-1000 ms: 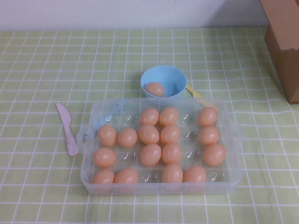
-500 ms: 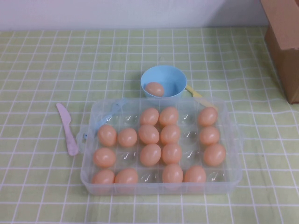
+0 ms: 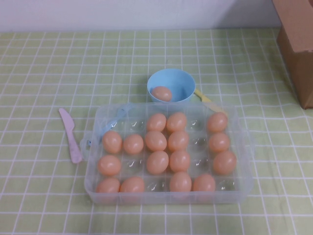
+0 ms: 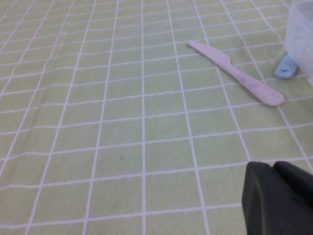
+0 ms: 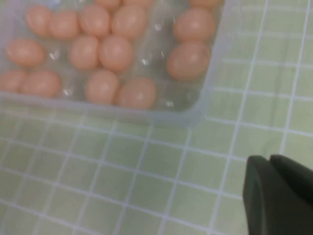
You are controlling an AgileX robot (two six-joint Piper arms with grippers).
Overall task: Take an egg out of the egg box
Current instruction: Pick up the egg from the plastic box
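Eggs sit in the egg box (image 3: 168, 196); left hand (image 4: 281, 198) and right hand (image 5: 279, 196) hover over the cloth, both closed and empty

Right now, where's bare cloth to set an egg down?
Free: left of the pink knife, and between the egg box and cardboard box. Crowded: blue bowl touches the tray's far edge. Left hand and right hand stay back.

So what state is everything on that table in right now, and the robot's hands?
Clear plastic egg box: lidless, cups partly filled with orange-tan eggs.
Round light-blue bowl: upright, one egg inside.
Pale pink plastic knife: lying flat left of the box.
Brown cardboard box: standing at the far right.
Left end effector: near the knife, holding nothing.
Right end effector: beside the box's corner, holding nothing.
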